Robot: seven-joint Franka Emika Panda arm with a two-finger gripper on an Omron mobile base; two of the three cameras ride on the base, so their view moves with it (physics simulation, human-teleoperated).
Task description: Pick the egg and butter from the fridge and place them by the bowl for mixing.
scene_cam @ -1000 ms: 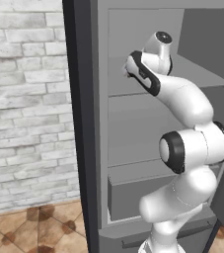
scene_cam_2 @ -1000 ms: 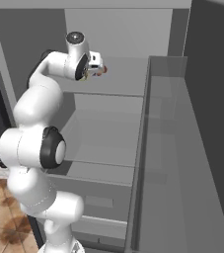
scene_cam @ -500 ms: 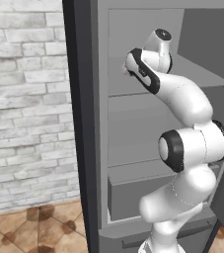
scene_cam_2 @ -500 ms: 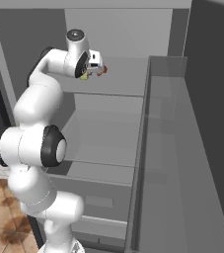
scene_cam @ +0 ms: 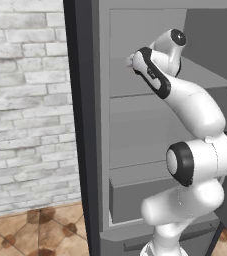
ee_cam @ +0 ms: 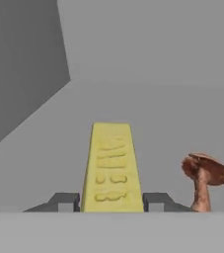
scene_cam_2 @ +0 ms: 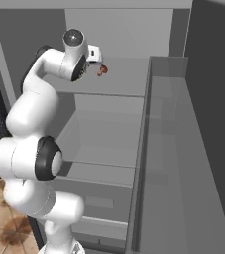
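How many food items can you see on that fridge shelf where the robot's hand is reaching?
2. The butter lies between the gripper's fingertips, clamped on both sides. A brown mushroom stands just beside it on the same fridge shelf. The arm may hide others.

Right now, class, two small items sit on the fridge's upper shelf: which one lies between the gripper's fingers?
The butter, the yellow stick: the gripper is shut on it. The brown mushroom stands free beside it.

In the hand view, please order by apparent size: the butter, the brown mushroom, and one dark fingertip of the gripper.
1. The butter, largest, though it is nearest the camera.
2. The mushroom.
3. One fingertip, smallest; only its top shows.
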